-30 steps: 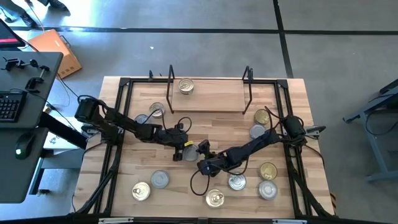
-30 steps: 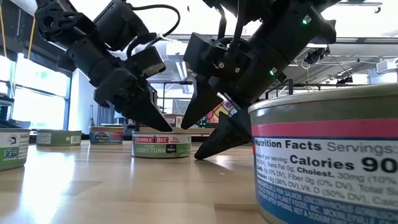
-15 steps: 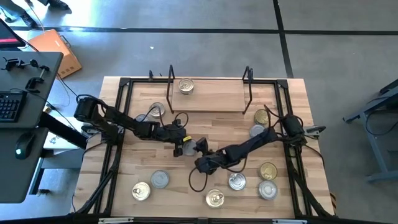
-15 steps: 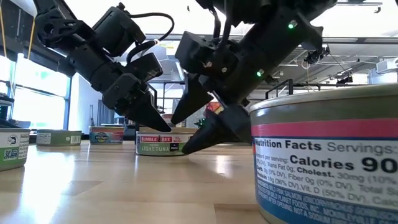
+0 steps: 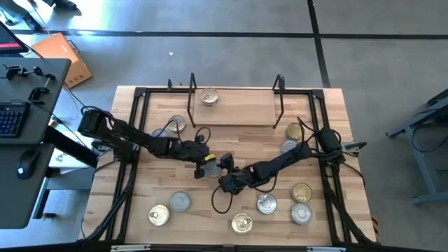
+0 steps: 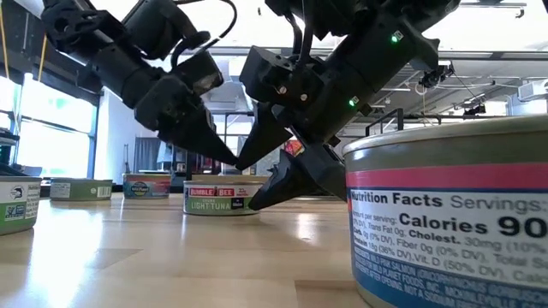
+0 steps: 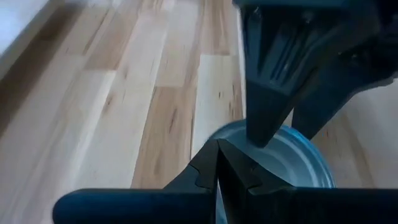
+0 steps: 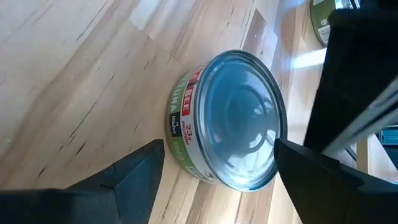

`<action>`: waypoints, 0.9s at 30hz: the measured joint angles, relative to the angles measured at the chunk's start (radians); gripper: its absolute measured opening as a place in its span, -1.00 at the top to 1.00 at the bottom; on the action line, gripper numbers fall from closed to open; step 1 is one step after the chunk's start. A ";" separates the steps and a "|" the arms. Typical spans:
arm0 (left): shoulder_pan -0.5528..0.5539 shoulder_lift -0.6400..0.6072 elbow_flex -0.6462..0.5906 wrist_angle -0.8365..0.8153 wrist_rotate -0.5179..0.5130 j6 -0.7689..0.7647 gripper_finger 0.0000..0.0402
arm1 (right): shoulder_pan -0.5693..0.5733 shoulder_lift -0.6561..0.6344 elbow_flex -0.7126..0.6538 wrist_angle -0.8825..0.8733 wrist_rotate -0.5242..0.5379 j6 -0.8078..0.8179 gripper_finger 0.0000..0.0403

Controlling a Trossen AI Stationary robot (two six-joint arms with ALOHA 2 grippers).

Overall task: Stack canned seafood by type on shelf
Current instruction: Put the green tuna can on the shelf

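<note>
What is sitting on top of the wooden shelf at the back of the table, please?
One silver-lidded can stands on the shelf near its left end, with nothing stacked on it. The board under the can is bare.

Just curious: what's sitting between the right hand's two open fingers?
A tuna can lies between the right hand's fingers, seen in the right wrist view.

The counter [image 5: 147, 196] was pale, smooth wood with visible grain. The tuna can [image 8: 227, 121] had a glossy metal lid and a paper label.

Grey floor [image 5: 210, 17] (dark seams), desk [image 5: 24, 140] with keyboard [image 5: 10, 119] at left.
</note>
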 joint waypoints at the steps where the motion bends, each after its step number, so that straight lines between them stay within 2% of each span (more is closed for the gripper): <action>1: 0.000 -0.005 0.000 -0.014 0.005 -0.020 1.00 | 0.000 0.000 0.000 0.000 -0.001 0.000 -0.48; 4: 0.009 -0.008 -0.003 -0.047 0.053 -0.083 1.00 | 0.000 -0.001 0.000 0.000 -0.011 0.000 -0.48; 9: 0.042 -0.008 -0.029 -0.065 0.058 -0.132 1.00 | 0.000 -0.002 0.000 0.001 -0.018 0.000 -0.48; 16: 0.092 0.012 -0.040 -0.051 0.055 -0.138 1.00 | 0.000 -0.002 0.000 0.003 -0.052 0.000 -0.48; 27: 0.114 0.056 -0.039 -0.044 0.076 -0.146 1.00 | -0.007 -0.002 0.002 0.037 -0.010 -0.007 -0.48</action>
